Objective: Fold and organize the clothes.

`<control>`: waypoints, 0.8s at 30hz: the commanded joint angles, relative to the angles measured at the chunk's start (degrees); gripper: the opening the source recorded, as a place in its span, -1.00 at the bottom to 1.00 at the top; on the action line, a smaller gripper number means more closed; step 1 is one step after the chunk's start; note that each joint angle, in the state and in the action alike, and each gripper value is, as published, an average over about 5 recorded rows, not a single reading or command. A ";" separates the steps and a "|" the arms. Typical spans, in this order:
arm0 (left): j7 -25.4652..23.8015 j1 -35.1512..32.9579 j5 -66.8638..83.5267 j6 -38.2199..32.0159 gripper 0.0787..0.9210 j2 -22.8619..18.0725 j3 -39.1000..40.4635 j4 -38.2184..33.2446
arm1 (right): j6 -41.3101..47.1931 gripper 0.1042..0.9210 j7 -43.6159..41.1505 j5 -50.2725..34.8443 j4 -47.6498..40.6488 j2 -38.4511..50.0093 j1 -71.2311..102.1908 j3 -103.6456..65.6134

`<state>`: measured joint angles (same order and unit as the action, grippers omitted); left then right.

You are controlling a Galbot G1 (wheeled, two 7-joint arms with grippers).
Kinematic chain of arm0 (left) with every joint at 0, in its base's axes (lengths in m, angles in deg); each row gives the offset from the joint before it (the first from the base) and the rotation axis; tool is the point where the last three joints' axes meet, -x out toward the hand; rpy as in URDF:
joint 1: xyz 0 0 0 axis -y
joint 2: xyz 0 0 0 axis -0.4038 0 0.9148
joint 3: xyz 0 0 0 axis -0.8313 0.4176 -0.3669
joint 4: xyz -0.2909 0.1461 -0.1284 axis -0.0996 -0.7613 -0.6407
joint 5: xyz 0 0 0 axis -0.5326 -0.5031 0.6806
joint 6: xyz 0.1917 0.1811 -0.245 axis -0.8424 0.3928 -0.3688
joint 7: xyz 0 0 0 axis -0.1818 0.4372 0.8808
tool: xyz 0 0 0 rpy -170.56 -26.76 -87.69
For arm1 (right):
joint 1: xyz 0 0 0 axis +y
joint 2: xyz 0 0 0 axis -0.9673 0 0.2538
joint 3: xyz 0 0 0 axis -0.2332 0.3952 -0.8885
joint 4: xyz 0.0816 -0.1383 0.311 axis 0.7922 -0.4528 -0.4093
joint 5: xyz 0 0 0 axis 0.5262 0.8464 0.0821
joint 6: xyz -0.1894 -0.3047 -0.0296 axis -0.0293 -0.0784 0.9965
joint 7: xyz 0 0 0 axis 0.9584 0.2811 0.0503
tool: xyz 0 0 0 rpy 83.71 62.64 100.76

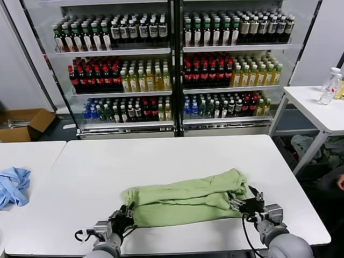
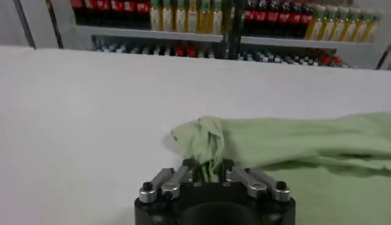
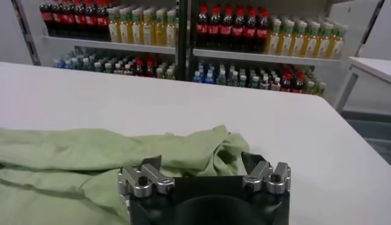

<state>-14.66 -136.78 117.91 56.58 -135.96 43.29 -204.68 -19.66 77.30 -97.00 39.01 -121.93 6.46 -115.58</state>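
**Getting a good hold on the left end of the shirt**

Our green shirt [image 1: 185, 198] lies in a long bunched roll on the white table [image 1: 161, 156], close to the near edge and a bit toward the right corner. It is partly folded, but it looks lumpy and not neat yet.

Our left gripper [image 2: 212, 173] sits at the left end of the roll. Its fingers are pinched in on a little bunch of green cloth that sticks up between them. Our right gripper [image 3: 202, 164] sits at the right end. Its fingers are spread wide apart, with the cloth lying just in front of them and between them, but they are not squeezing it.

We think the step now is to grab the left end with the left gripper alone so we can drag the shirt to the left. To do it well, we should push the right gripper a little more over the cloth edge, then close it on more than one layer, so nothing slips out. The left one should keep a firm pinch. Then we should pull the shirt left along the table with the left gripper alone, and keep the shirt pulled flat so it does not sag or twist.

A blue cloth [image 1: 13, 185] lies on the next table by its left edge. We leave it alone.
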 commanded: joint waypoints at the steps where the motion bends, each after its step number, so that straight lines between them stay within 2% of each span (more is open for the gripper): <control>1: -1.10 1.06 11.60 0.04 -0.72 8.89 -13.30 1.66 | -0.15 0.76 -0.02 -0.07 0.64 0.51 0.16 -0.69; 5: -2.01 2.06 14.89 -0.37 -0.93 14.40 -21.98 3.18 | -0.32 0.76 -0.08 -0.23 0.90 0.71 0.12 -0.92; 10: -2.32 4.22 20.43 -0.75 -0.95 19.39 -31.49 3.75 | -0.36 0.76 -0.06 -0.19 1.07 0.59 -0.73 -0.36; 14: -1.84 4.55 33.39 -0.67 -0.95 20.71 -35.29 -0.20 | -0.33 0.76 -0.13 -0.05 1.06 0.79 -1.98 0.63; 18: -0.69 4.58 45.72 -0.84 -0.95 17.21 -31.86 -10.16 | -0.38 0.76 -0.28 0.23 1.05 1.41 -3.43 1.63; 21: -0.09 4.28 48.52 -1.43 -0.95 11.70 -25.27 -16.76 | -0.41 0.76 -0.40 0.65 1.31 1.43 -3.89 1.87; 24: -0.43 3.37 47.41 -1.73 -0.95 6.37 -16.73 -19.11 | -0.64 0.76 -0.55 1.07 1.46 1.33 -3.50 1.65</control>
<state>-15.81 -133.09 148.57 55.55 -121.54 17.57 -209.21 -20.24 76.77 -96.20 40.34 -120.78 3.98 -114.50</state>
